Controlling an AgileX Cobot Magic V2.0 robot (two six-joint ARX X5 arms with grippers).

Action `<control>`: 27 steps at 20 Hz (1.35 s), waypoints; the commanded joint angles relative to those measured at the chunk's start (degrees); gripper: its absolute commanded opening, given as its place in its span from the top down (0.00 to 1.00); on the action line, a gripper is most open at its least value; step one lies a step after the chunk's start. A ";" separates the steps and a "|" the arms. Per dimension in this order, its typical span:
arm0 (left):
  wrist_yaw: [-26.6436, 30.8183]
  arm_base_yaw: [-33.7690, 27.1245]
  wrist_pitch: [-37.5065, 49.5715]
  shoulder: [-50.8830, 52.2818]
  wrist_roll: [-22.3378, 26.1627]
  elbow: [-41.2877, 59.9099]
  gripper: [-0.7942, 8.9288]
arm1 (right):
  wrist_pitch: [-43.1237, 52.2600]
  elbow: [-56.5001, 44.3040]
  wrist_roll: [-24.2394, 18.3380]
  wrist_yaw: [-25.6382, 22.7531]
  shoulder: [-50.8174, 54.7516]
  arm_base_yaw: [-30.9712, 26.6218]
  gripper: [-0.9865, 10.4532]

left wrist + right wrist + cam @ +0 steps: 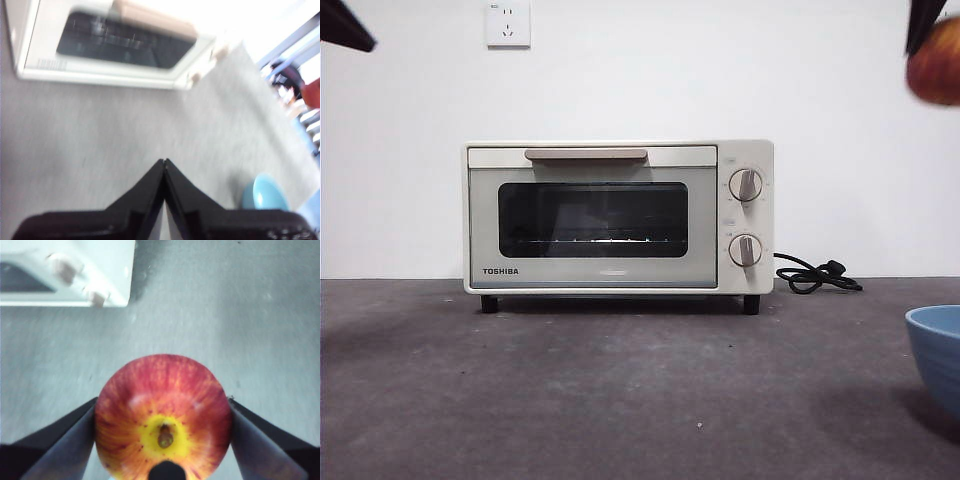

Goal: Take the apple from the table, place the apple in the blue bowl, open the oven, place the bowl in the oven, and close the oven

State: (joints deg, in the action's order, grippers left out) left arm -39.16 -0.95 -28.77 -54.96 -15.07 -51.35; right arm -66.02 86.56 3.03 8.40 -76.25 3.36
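One drop left: our right gripper [162, 440] pinches the apple [162, 415] high at the front view's right edge, with the blue bowl [935, 350] almost straight below on the table [620, 400]. Left gripper [164, 162] is moving, jaws pressed together.

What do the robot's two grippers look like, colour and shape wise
Both are matte black. The left gripper has two wedge-shaped jaws tapering to a sharp point from a broad black base. The right gripper has flat, angled black jaws whose inner faces look greyish, with a small rounded black part low between them. In the front view only dark tips show at the top corners. No cables or markings are visible.
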 commanded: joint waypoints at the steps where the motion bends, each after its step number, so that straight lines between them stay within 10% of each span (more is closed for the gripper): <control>1: -0.31 1.62 5.49 -5.09 -4.42 -2.10 0.92 | -1.51 -0.85 -0.28 0.33 2.86 0.57 0.92; 13: 3.06 13.81 7.43 -37.40 -3.82 -31.67 0.92 | 10.78 -37.53 7.89 1.70 21.49 4.52 0.92; 23: 8.81 16.17 11.10 -48.04 -4.96 -38.32 0.92 | 15.06 -46.05 8.85 10.45 22.51 4.79 0.92; 27: 12.02 16.28 12.00 -48.33 -4.92 -38.32 0.92 | 15.15 -47.10 10.25 5.40 22.40 9.11 0.92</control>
State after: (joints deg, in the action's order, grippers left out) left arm -27.38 15.07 -17.43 -102.54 -19.75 -89.58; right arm -51.27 40.01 12.49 13.80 -53.91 12.40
